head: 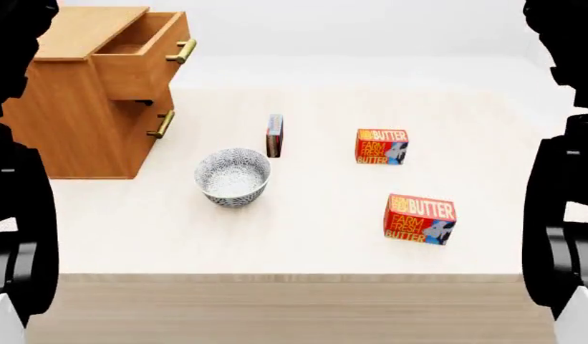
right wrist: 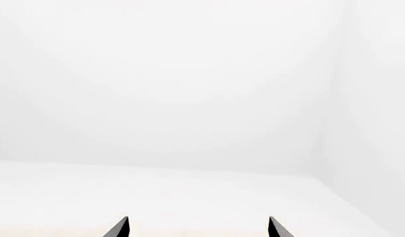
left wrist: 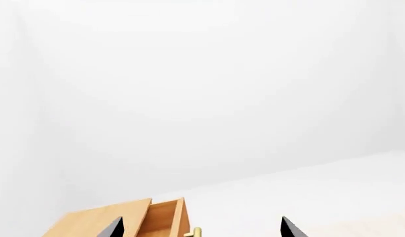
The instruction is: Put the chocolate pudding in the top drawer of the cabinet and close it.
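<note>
The chocolate pudding (head: 274,135) is a thin box standing on its edge on the table, behind the bowl and right of the cabinet (head: 79,122). The top drawer (head: 145,54) is pulled out, its brass handle (head: 182,51) facing right. Its inside looks empty. The left wrist view shows that drawer (left wrist: 161,219) from afar, between the tips of my left gripper (left wrist: 201,229), which is open and holds nothing. My right gripper (right wrist: 198,228) is open too, facing bare white wall and floor. In the head view only the dark arms show at both edges, raised above the table.
A patterned bowl (head: 233,176) stands in front of the pudding. Two red-orange butter boxes (head: 382,146) (head: 420,218) stand on the right half of the table. The table's front edge (head: 294,276) runs below them. A lower drawer handle (head: 161,124) sticks out of the cabinet front.
</note>
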Robot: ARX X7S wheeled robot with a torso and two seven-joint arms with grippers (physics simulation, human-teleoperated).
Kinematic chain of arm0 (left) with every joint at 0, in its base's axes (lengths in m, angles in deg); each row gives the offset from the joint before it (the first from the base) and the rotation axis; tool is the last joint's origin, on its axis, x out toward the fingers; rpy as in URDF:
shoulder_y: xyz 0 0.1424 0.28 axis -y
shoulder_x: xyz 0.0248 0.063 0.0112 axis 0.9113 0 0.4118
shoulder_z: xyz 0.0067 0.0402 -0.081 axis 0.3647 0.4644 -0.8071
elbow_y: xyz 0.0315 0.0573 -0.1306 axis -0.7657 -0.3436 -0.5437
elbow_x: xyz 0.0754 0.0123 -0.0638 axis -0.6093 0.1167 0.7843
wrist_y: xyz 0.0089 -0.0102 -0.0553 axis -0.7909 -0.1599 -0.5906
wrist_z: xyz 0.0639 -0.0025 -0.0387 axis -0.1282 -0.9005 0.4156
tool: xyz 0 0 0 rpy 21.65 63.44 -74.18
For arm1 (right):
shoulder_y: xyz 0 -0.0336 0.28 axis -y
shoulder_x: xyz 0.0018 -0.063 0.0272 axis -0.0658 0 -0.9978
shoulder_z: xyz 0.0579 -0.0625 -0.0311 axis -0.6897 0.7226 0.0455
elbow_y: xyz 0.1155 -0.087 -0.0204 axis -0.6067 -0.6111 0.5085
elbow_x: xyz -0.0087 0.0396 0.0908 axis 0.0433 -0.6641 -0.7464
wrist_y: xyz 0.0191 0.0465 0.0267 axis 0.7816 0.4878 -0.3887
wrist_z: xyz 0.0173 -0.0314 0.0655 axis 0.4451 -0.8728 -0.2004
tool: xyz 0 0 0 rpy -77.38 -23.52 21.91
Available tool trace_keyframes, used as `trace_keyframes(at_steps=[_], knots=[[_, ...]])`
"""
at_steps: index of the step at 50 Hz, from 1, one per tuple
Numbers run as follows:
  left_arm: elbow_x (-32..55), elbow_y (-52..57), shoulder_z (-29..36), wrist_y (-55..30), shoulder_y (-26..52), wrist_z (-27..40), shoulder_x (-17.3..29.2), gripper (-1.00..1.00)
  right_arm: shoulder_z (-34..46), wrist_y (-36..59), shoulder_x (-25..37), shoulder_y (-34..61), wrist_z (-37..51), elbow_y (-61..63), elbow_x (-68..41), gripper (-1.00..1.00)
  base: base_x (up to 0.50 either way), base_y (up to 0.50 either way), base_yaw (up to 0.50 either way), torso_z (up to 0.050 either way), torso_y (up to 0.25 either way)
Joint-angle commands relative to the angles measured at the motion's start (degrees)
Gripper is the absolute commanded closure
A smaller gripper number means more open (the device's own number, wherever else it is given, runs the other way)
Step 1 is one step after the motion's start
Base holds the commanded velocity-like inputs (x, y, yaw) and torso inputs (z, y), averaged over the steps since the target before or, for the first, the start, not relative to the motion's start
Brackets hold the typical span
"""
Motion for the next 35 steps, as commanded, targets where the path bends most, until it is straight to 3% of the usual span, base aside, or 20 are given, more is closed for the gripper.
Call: trace_keyframes(at_steps=[1, 26, 35], knots=[[-0.03, -0.26, 0.66, -0.82, 1.46, -0.13, 0.43, -1.0, 2.65, -2.93, -1.29, 5.11, -1.44, -8.25, 0.77, -1.0, 0.0, 0.18, 0.0, 0.0, 0.0], [0.29, 2.23, 2.08, -1.66, 0.19, -0.77, 1.74, -1.0, 2.04, -2.04, -1.27, 2.62, -0.99, -6.07, -0.45, -1.0, 0.0, 0.39, 0.0, 0.0, 0.0], [0.35, 2.27, 2.78, -1.02, 0.17, -1.32, 2.07, -1.0, 1.37, -1.21, -1.23, 2.68, -0.55, -5.51, -0.96, -1.0, 0.0, 0.0, 0.0, 0.0, 0.0]])
